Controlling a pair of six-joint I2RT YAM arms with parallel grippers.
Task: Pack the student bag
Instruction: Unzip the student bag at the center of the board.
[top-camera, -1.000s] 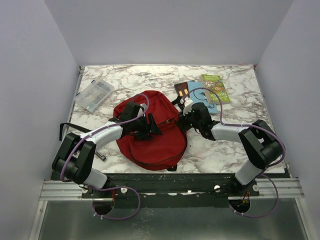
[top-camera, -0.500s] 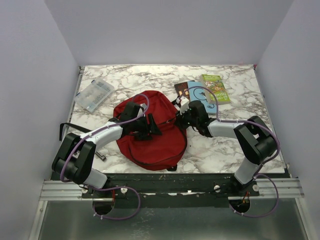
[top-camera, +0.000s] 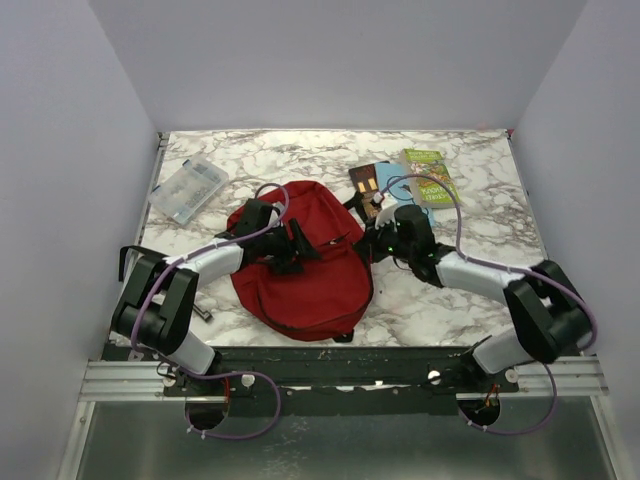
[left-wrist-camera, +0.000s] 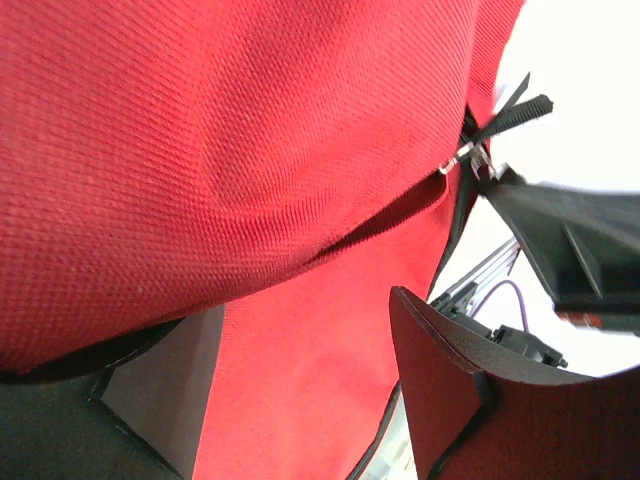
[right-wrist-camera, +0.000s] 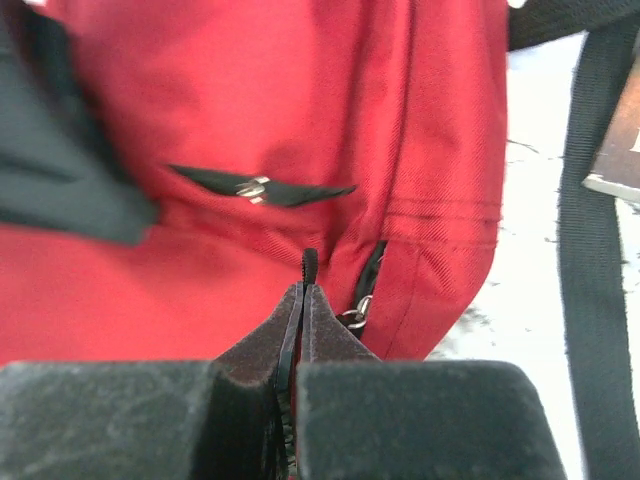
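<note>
The student bag (top-camera: 310, 285) lay flat in the middle of the table (top-camera: 460, 300). The left end effector (top-camera: 297, 243) sat over its top part, with its fingers wide apart above the red cloth. At the bag's 2 o'clock edge, the right end effector (top-camera: 378, 238) was pinched tight on a thin black zipper pull (right-wrist-camera: 308, 262).

I see the student bag (top-camera: 318, 278), big, soft and dark red. It lies flat near the middle of the table (top-camera: 300, 150). Black straps poke out at its edges, and its zipper tab (right-wrist-camera: 309, 263) is black.
</note>
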